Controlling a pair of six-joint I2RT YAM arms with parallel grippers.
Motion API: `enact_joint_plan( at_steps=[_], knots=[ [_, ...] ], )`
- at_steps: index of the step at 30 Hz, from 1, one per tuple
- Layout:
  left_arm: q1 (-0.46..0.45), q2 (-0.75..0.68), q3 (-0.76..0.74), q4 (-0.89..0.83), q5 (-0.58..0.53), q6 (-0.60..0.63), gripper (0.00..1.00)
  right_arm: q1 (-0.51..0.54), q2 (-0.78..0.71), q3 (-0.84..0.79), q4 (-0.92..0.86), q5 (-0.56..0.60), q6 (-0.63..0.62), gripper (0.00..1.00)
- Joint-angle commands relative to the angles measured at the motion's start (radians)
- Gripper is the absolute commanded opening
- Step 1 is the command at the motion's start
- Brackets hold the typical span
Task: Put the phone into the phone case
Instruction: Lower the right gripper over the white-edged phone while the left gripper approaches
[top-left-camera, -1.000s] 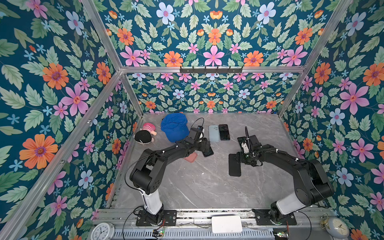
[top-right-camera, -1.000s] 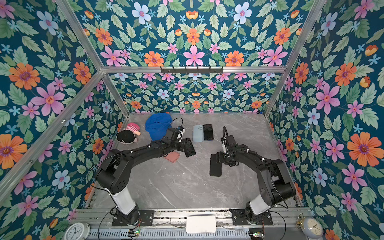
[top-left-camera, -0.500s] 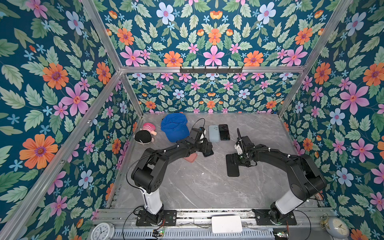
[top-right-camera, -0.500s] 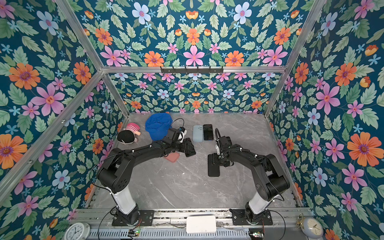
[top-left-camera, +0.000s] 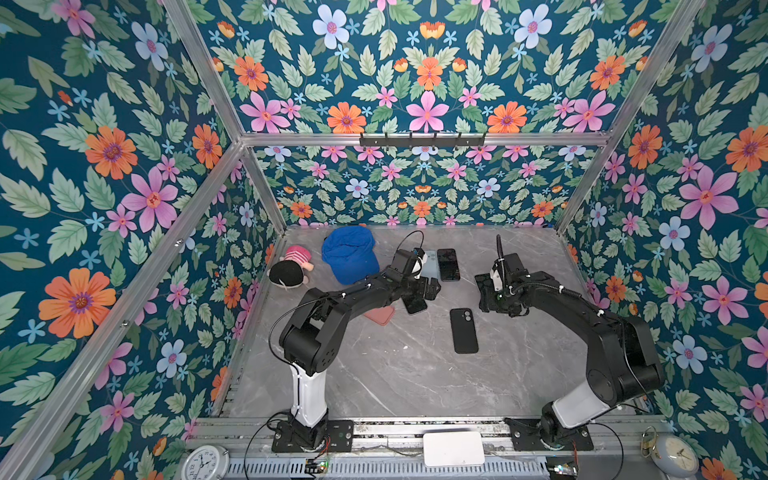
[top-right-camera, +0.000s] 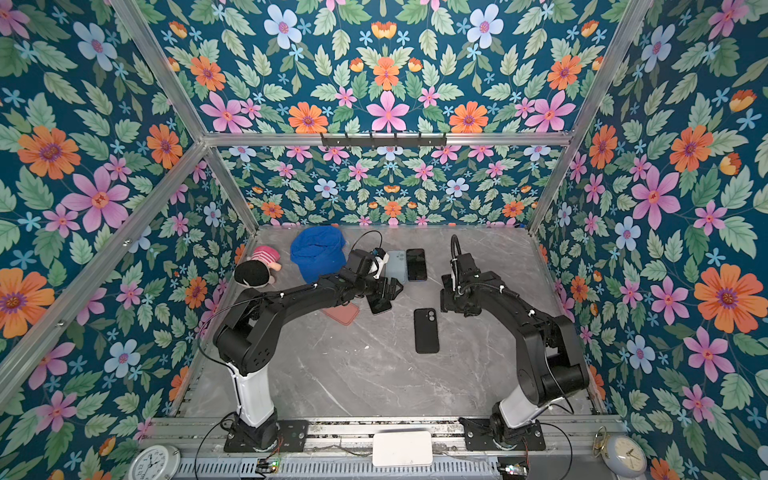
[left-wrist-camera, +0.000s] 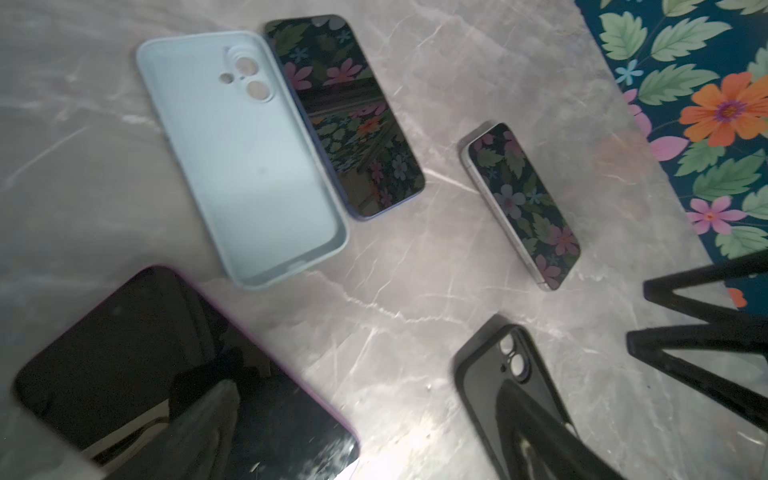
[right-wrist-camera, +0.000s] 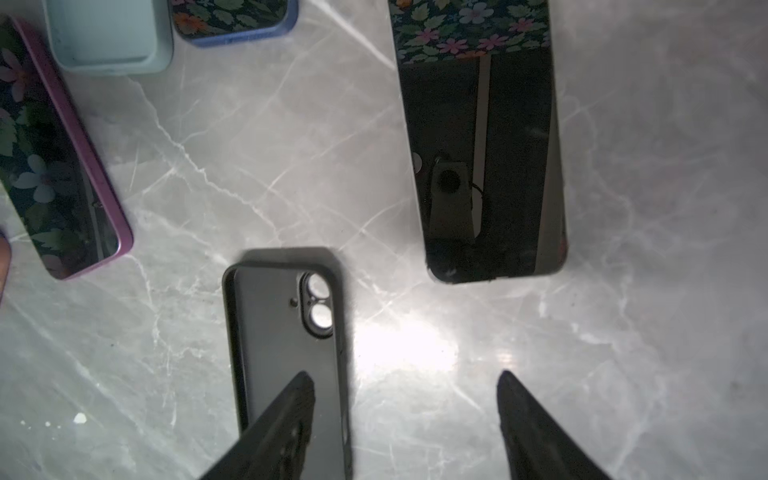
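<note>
The black phone case (top-left-camera: 464, 330) lies empty and inner face up near the middle of the marble worktop (top-left-camera: 374, 382), its camera cut-out toward the far edge. The bare phone (right-wrist-camera: 482, 166) lies screen up, apart from the case, further toward the far right corner. In both top views the right gripper (top-left-camera: 494, 297) largely covers it.

The right gripper's jaws are spread with nothing between them. In the right wrist view one of its fingers (right-wrist-camera: 286, 419) hangs over the case's near end.

The left gripper (top-left-camera: 424, 291) stands wide apart over a purple-rimmed phone (left-wrist-camera: 137, 353) that lies flat. It does not touch the phone.

By the far edge a light-blue case (left-wrist-camera: 245, 158) lies just beside a phone in a blue case (left-wrist-camera: 349, 120). A pink case (top-left-camera: 380, 314) shows under the left arm. A blue cap (top-left-camera: 349, 253) and a plush doll (top-left-camera: 291, 268) sit toward the far left corner.
</note>
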Motion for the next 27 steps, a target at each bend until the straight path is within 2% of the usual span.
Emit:
enact_joint_plan(
  at_steps=[1, 10, 27],
  knots=[
    [-0.010, 0.041, 0.059, 0.014, 0.055, -0.022, 0.99, -0.021, 0.064, 0.048, -0.049, 0.031, -0.069, 0.74],
    [-0.025, 0.148, 0.201, -0.033, 0.091, -0.015, 1.00, -0.036, 0.243, 0.200, -0.111, 0.056, -0.115, 0.79],
    [-0.026, 0.198, 0.253, -0.048, 0.113, -0.007, 1.00, -0.051, 0.346, 0.286, -0.131, 0.096, -0.127, 0.86]
  ],
)
